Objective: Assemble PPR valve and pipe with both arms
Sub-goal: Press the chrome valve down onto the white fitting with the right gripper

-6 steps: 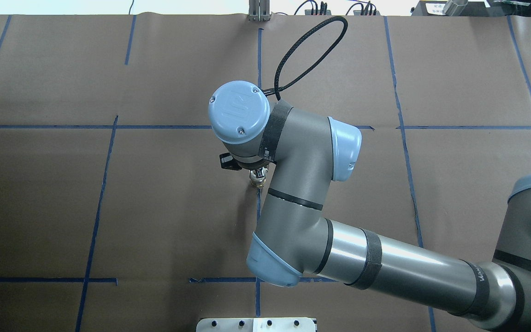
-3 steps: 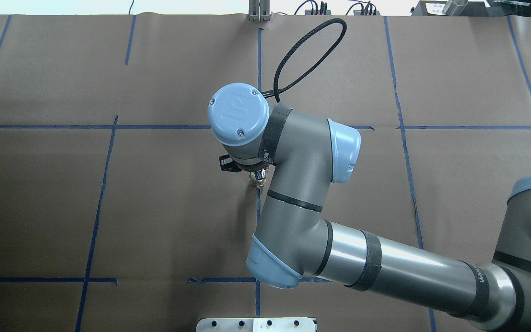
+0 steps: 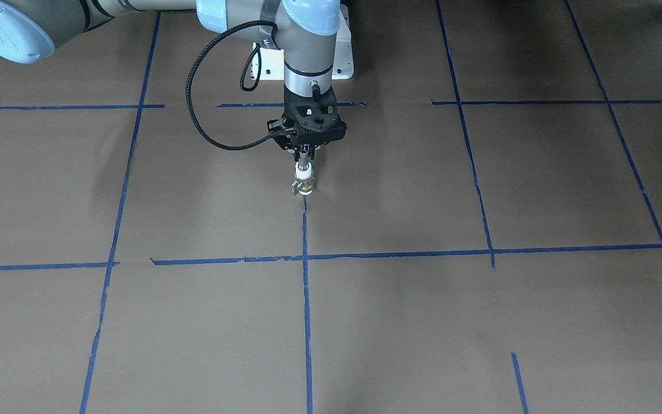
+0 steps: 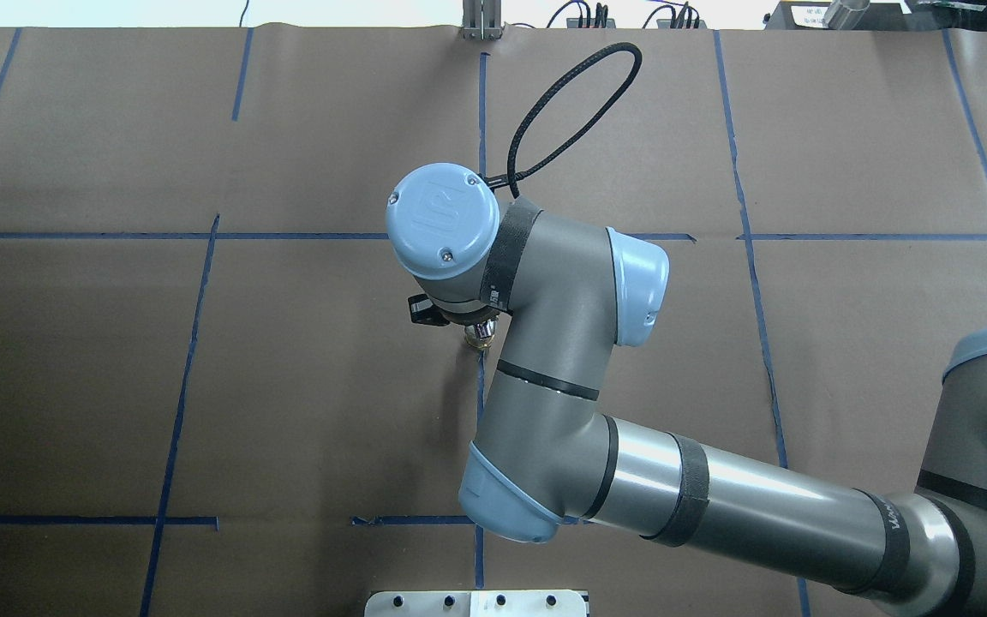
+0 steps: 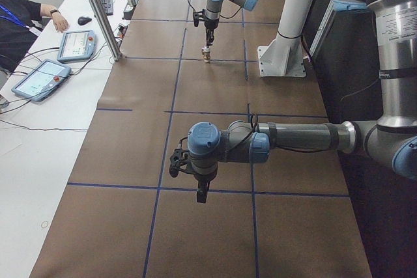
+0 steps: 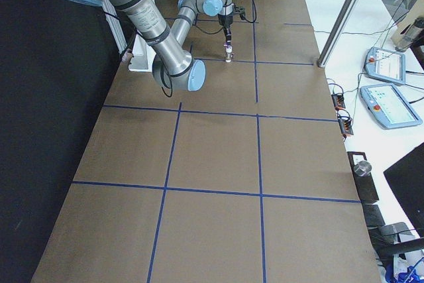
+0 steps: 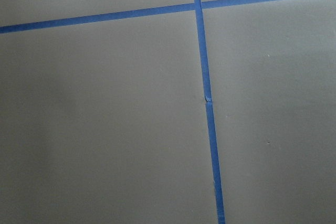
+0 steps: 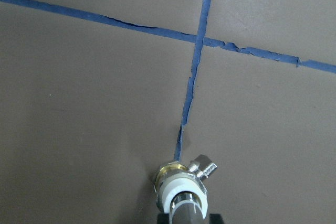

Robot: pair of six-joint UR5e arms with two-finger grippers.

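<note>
**Two arms, one joint at mid-table**

One pincer is at work. The right arm [image 4: 716,488], a grey tube with pale-blue caps, bends down over the middle of the table [image 3: 423,322]. Its black right pincer [image 3: 306,152] points straight down, clenched on the pipe [image 8: 184,211], a short shiny chrome stub seen between the two black fingertips. Directly under the pincer, the pipe's lower end goes into the valve [image 3: 304,183]. The valve has a white plastic collar on top, a brass-coloured body beneath, and a small ribbed silver lever [image 8: 203,167] sticking out sideways. It stands upright at the end of a blue tape line [image 3: 306,299]. Whether its foot rests on the table's brown paper-like cover or hangs just above it, I cannot tell. A black braided cable [image 3: 188,75] loops out from the wrist.

The left arm [image 5: 300,138] reaches out level, well apart from the valve. Its left pincer [image 5: 202,193] points down over the taped table. Whether it is released or clenched cannot be told from this side view.
</note>
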